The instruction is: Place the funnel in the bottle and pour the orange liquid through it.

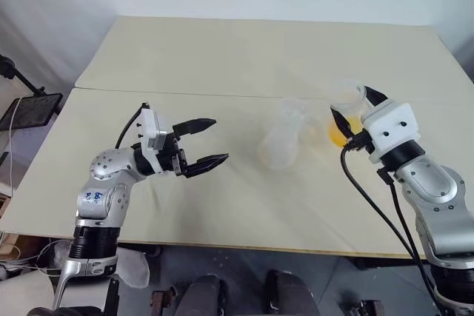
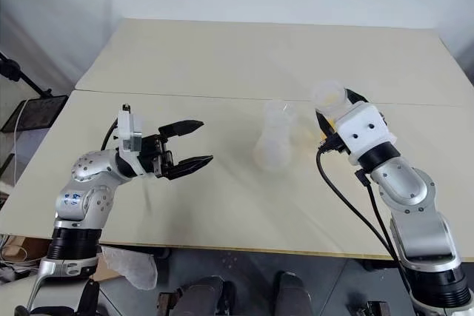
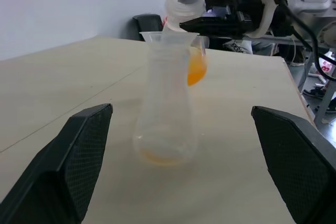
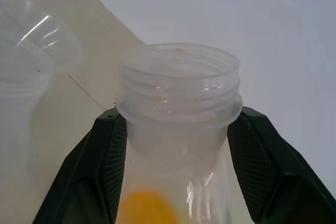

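Note:
The clear bottle (image 1: pixel 284 142) stands upright mid-table, wide at the base and narrow at the neck. A small clear funnel (image 3: pixel 169 38) sits in its mouth. A faint orange tint shows at the bottle's base. My right gripper (image 1: pixel 352 106) is shut on a clear container with a threaded neck (image 4: pixel 178 90), held just right of the bottle with its mouth leaning toward the funnel. Orange liquid (image 1: pixel 339 135) pools in the container's lower part. My left gripper (image 1: pixel 204 142) hovers open to the left of the bottle, pointing at it, apart from it.
The cream table (image 1: pixel 222 57) is two tops joined by a seam (image 1: pixel 185 94) behind the bottle. A black stand (image 1: pixel 29 109) is off the left edge. The front edge runs close below both arms.

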Tool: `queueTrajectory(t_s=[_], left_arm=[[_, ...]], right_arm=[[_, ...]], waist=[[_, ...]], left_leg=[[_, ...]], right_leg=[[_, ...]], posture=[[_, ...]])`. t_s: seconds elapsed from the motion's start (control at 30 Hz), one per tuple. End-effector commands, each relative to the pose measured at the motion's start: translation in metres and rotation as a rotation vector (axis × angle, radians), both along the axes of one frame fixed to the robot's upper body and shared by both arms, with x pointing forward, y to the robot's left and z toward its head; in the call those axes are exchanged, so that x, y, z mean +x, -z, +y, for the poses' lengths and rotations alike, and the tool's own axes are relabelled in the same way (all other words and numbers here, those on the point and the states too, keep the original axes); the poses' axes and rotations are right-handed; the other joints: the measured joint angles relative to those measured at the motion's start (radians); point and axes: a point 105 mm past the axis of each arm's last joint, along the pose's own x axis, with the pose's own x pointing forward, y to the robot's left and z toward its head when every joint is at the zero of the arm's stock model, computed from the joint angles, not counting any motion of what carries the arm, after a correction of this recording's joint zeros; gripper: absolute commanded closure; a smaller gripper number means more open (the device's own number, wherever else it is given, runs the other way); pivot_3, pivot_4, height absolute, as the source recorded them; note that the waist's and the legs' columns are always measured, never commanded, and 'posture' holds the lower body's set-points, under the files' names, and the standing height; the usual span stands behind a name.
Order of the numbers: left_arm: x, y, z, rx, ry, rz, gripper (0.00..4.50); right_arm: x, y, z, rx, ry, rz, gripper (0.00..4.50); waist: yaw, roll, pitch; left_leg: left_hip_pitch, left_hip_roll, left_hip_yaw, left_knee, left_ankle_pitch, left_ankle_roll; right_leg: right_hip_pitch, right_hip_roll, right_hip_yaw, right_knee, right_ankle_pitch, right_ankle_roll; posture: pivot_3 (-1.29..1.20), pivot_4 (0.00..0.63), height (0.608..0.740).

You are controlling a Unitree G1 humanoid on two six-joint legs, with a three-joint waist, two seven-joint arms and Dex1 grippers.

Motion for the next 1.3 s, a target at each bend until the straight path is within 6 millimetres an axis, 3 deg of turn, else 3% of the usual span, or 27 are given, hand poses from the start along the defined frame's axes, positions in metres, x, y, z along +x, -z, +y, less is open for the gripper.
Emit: queueTrajectory(t_s=[0.03,0.33,1.3], left_arm=[[-0.007,-0.010,-0.003,-0.026,0.016,-0.041,0.00],[-0.008,-0.008,-0.009,-0.044,0.014,-0.039,0.00],[-0.009,-0.009,-0.016,-0.054,0.024,-0.044,0.00]], right_arm=[[-0.004,-0.013,0.010,-0.141,-0.021,-0.099,2.08],[0.006,-0.014,0.016,-0.276,0.008,-0.169,2.08],[0.007,-0.021,0.031,-0.563,0.069,-0.400,2.08]], waist=[[0.000,0.000,0.000],[0.001,0.000,0.000],[0.000,0.000,0.000]], left_leg=[[0.000,0.000,0.000,0.000,0.000,0.000],[0.000,0.000,0.000,0.000,0.000,0.000],[0.000,0.001,0.000,0.000,0.000,-0.001]], right_leg=[[0.000,0.000,0.000,0.000,0.000,0.000],[0.000,0.000,0.000,0.000,0.000,0.000],[0.000,0.001,-0.001,-0.001,0.000,0.000]], posture=[[0.00,0.150,0.740],[0.00,0.150,0.740],[0.00,0.150,0.740]])
